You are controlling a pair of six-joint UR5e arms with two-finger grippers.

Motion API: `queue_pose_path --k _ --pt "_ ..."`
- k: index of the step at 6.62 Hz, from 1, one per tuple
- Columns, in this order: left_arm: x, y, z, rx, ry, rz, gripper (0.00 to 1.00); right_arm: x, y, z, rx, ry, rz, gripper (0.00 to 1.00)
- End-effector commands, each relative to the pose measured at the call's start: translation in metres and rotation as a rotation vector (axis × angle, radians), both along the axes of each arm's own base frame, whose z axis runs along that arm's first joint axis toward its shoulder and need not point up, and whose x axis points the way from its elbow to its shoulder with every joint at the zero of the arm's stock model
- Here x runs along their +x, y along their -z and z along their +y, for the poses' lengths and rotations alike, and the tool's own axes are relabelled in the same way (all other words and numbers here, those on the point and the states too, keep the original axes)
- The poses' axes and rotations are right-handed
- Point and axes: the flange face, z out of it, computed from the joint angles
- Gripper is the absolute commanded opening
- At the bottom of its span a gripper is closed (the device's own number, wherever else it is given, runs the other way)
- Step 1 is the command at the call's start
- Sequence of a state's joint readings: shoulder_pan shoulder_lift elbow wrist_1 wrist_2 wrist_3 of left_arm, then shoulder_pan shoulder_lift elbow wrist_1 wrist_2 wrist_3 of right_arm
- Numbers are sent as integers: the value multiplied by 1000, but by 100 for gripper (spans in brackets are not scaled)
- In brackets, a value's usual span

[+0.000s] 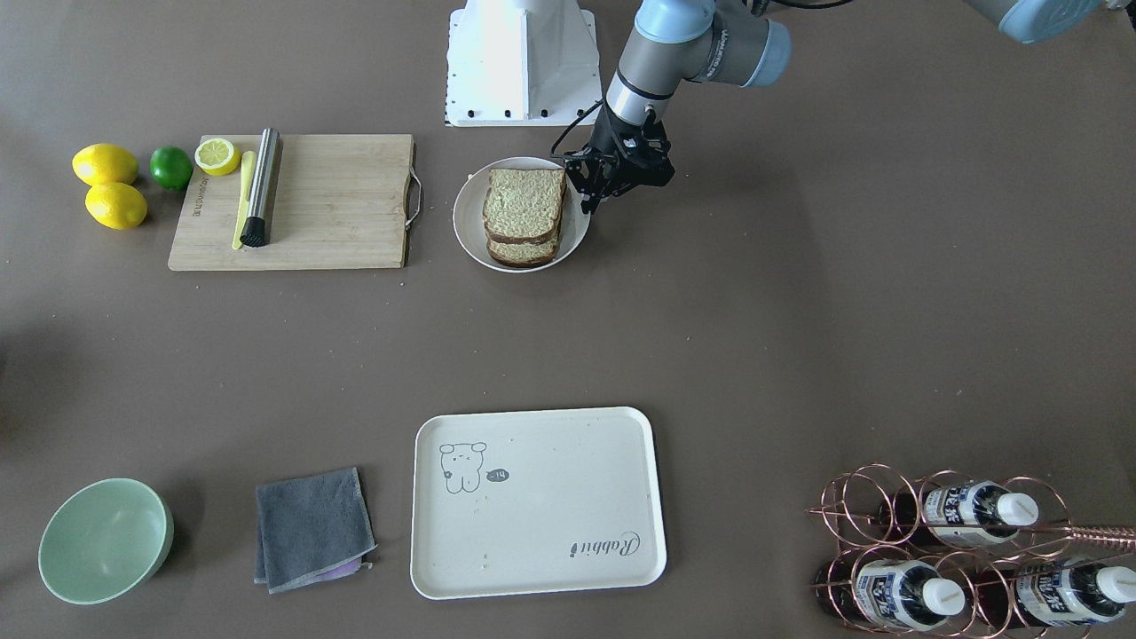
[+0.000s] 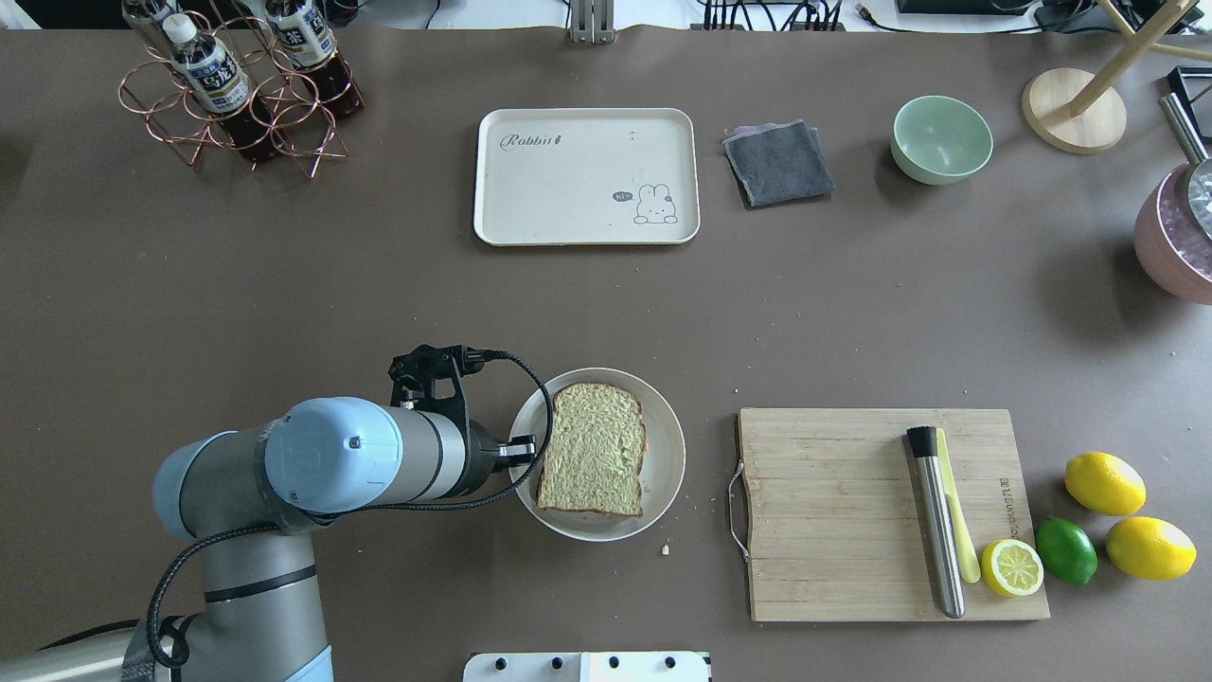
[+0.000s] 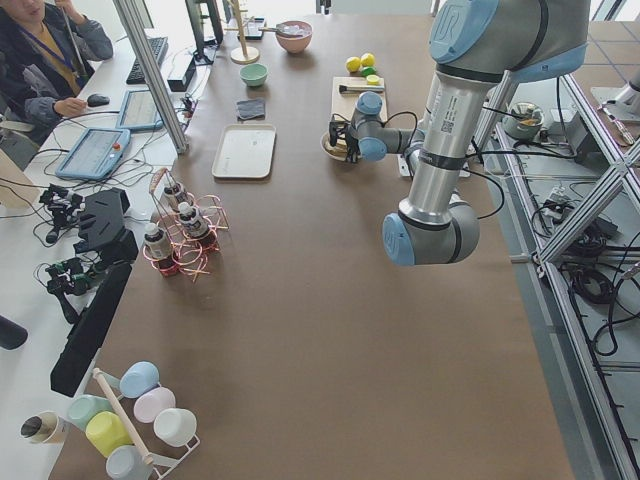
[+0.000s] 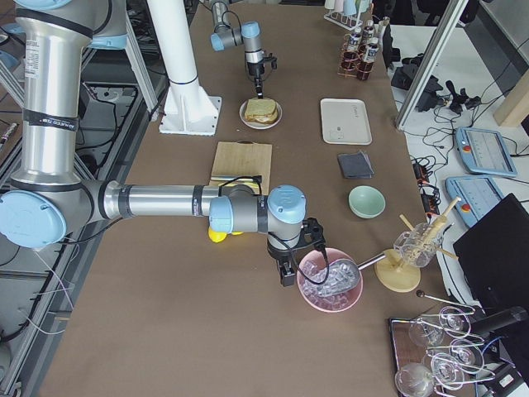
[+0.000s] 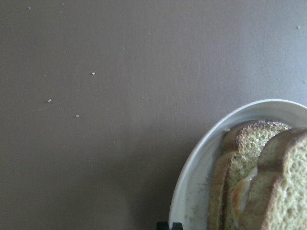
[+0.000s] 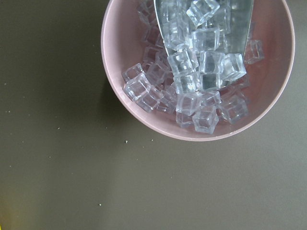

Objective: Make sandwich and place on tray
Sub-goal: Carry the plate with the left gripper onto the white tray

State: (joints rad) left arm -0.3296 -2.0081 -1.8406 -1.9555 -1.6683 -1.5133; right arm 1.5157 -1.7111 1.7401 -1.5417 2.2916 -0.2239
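Two pincers to call, and the left pincer (image 1: 590, 197) is the one in play: it hangs tips-down at the rim of the round white shallow plate (image 1: 468, 226), on the side toward the robot's left, and its jaws are closed on that rim. On that plate sits the sandwich (image 1: 524, 206), two square brown-crusted slices of pale greenish-tan bread stacked slightly offset, with a white fried egg (image 5: 241, 197) peeking out between them in the left wrist view. So by my reading the making is done and the carrying has just begun. The flat cream-white rounded-rectangle tray (image 1: 568, 497) with the rabbit drawing and "Rabbit" script lies well apart from the plate, across the brown tabletop (image 1: 799, 311) on the operators' side, no sandwich on it. Next move, I'd say: keep hold of the plate's rim, move the plate with the sandwich toward the tray, and let go. Further out, a rectangular wooden cutting board (image 1: 337, 213) lies near the plate, and far off the right pincer (image 4: 287, 277) hovers by a round pink bowl (image 6: 117, 57) of clear ice cubes (image 6: 201, 62); its jaws I cannot judge.
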Motion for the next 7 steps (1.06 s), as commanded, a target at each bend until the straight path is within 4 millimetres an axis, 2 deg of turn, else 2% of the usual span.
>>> queue_pose_path --k 1,3,4,5,6,7 --pt "-23 16 -34 -67 43 53 0 3 3 1 4 -9 0 100" --pt "-44 32 -71 -105 109 88 0 6 2 8 1 -15 -2 100" --pt "-56 30 -106 -116 157 80 0 9 4 11 4 -21 -2 100" --pt "-59 17 -150 -146 164 76 0 10 4 11 5 -21 -2 100" --pt "-56 9 -204 -166 172 86 0 10 8 12 11 -22 -2 100" --pt "-47 6 -253 -164 169 67 0 11 10 15 14 -26 -1 100"
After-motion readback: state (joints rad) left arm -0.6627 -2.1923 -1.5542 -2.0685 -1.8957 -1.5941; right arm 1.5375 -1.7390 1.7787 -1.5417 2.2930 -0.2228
